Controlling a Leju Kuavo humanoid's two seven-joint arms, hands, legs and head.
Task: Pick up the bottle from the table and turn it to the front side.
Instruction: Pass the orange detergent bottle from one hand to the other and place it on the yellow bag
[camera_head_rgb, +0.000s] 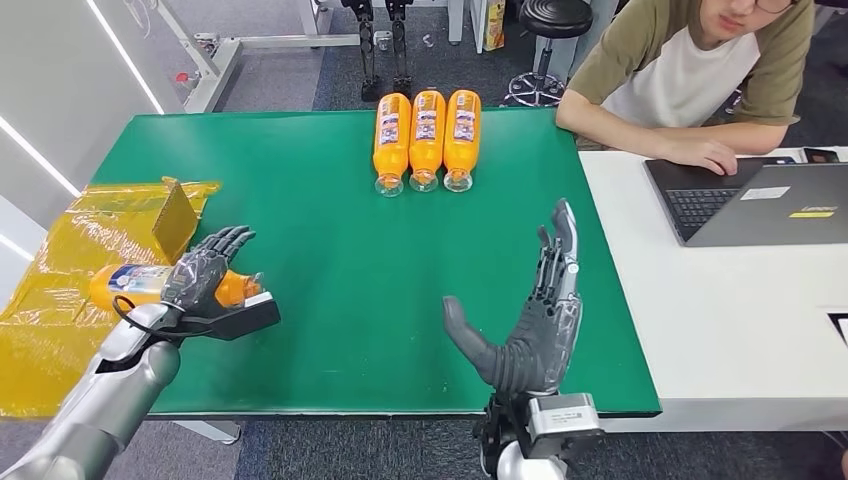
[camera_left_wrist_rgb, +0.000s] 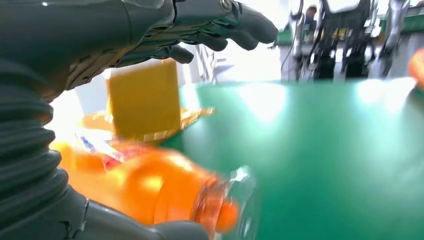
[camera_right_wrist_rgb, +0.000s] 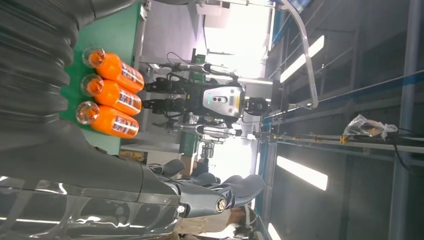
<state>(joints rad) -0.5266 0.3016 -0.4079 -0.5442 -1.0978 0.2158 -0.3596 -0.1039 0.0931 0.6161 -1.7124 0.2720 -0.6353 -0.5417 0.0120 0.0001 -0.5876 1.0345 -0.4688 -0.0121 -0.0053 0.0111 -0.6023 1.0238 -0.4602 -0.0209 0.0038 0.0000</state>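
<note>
You're seeing the right hand (camera_head_rgb: 535, 325) at lower centre of the head view, hovering over the near edge of the green table (camera_head_rgb: 330, 210), palm upright, fingers stretched straight up and thumb sticking out to the left, holding nothing. At lower left your left hand (camera_head_rgb: 205, 285) is open around the orange bottle (camera_head_rgb: 140, 285), not gripping it, fingers stretched out above it and thumb running underneath; the bottle is lying on its side at the table's left edge, neck pointing toward frame centre, its label end sitting over the yellow plastic wrapping (camera_head_rgb: 60, 290). In the left wrist view the bottle (camera_left_wrist_rgb: 150, 187) is looking blurred, cap end poking out past the thumb, fingers (camera_left_wrist_rgb: 220, 27) arching above it. Farther up, at upper centre, three more orange bottles (camera_head_rgb: 426, 140) are lying side by side, touching, caps toward you. At upper right a person (camera_head_rgb: 690, 70) is sitting at the white table (camera_head_rgb: 720, 320), forearm resting beside an open laptop (camera_head_rgb: 760, 200).
</note>
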